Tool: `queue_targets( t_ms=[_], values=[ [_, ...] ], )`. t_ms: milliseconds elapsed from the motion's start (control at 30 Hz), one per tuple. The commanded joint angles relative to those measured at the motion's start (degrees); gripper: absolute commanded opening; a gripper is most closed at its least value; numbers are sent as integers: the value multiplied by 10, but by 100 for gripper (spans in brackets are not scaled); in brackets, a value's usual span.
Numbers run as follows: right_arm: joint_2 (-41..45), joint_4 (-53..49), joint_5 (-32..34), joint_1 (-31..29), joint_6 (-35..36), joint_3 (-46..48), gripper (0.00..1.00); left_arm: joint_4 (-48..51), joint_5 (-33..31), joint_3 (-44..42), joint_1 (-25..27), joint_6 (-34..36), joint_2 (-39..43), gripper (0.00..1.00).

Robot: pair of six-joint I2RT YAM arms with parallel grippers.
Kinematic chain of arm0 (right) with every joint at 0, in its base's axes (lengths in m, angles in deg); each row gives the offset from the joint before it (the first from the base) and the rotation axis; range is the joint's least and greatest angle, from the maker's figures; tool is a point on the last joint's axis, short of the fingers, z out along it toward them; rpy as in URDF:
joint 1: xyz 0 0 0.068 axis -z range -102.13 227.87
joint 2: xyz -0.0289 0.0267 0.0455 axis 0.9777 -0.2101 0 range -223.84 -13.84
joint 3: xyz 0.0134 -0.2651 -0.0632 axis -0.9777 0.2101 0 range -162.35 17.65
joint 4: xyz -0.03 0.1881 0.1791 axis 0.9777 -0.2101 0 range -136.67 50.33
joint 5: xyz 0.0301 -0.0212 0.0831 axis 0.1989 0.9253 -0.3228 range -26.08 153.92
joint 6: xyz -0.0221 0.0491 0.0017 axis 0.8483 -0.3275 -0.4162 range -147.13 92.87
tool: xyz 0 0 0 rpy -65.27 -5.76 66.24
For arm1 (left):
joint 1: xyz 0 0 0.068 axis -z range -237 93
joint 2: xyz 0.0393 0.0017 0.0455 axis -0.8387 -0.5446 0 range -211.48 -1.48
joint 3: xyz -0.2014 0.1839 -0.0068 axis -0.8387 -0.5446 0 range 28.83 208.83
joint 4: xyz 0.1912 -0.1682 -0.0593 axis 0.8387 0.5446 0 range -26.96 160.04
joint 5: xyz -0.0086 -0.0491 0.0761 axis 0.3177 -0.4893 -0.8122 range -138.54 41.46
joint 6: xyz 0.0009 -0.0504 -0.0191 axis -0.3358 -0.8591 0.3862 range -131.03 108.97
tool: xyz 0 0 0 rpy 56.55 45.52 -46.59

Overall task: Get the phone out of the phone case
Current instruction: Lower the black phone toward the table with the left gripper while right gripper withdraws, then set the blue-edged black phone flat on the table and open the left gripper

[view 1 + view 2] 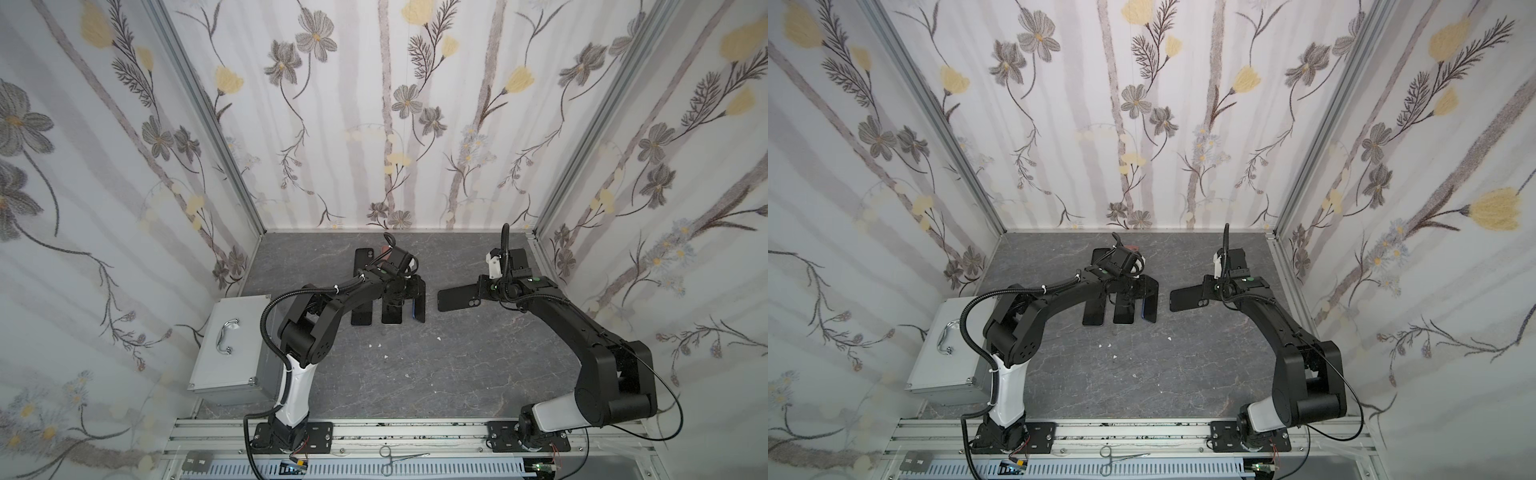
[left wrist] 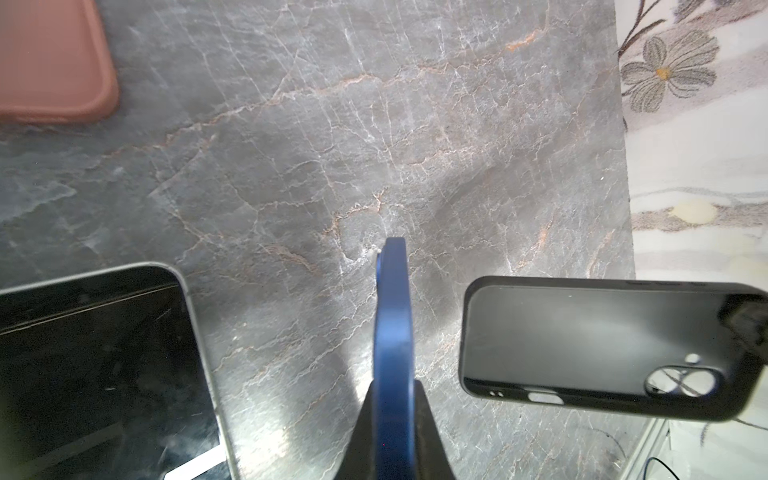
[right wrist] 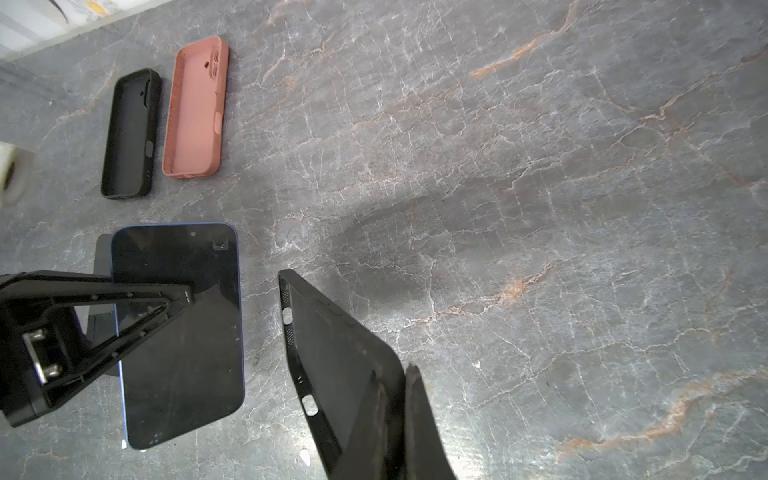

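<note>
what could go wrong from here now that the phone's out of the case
1. The left gripper pinches the blue phone across its smooth faces, on edge over the table; it could slip and fall.
2. A second phone lies close beside it, so the blue phone could land on it when lowered.
3. The right gripper holds the black case by one end only; it may flex loose.

The grey tabletop (image 1: 415, 374) is enclosed on three sides by floral-papered walls (image 1: 374, 104). A metal box (image 1: 232, 345) is set at its left edge; rails (image 1: 415, 432) are fixed along the front.
</note>
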Motion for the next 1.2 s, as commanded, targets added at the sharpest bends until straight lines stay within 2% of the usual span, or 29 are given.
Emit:
queue_targets(
  t_ms=[0,233,433,1167],
  values=[
    [-7,8,-10,0,4,-11,0,-61,46,-12,-6,-34,-3,0],
    [-18,6,-12,1,7,-18,0,-117,83,-48,-17,-60,-5,0],
    [-26,6,-19,1,7,-24,0,-139,85,-61,-26,-75,-10,0],
    [-90,-3,-11,1,13,-60,0,-156,96,-39,-26,-100,-56,0]
  ],
)
